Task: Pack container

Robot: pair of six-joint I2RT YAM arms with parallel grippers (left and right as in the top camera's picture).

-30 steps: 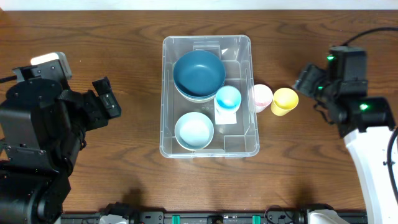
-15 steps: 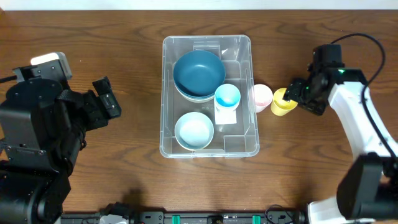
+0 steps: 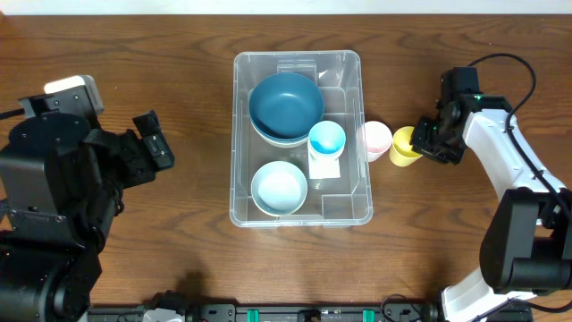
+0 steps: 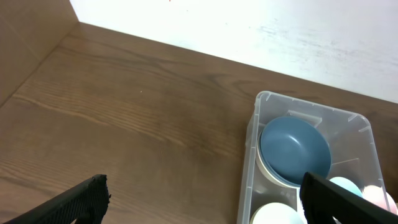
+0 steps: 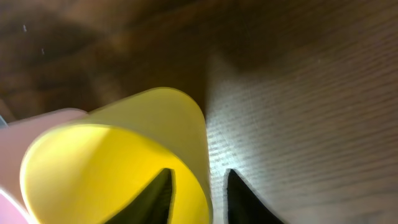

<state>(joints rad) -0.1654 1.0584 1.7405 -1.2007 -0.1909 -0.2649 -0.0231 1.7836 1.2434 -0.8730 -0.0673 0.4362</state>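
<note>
The clear plastic container (image 3: 239, 134) stands mid-table and holds a dark blue bowl (image 3: 286, 105), a light blue bowl (image 3: 279, 188) and a light blue cup (image 3: 327, 139). A pink cup (image 3: 375, 139) and a yellow cup (image 3: 404, 148) stand just right of it. My right gripper (image 3: 420, 139) is at the yellow cup's right rim. In the right wrist view its fingers (image 5: 199, 186) straddle the yellow cup's (image 5: 93, 168) wall, one inside and one outside, closed narrowly. My left gripper (image 3: 154, 139) is open and empty, well left of the container (image 4: 249, 162).
The pink cup (image 5: 37, 121) touches the yellow cup's left side, between it and the container's right wall. A white wall runs along the table's far edge in the left wrist view.
My right arm swung in from the right and lowered its gripper onto the yellow cup's rim. The cups and the left arm have not moved.
</note>
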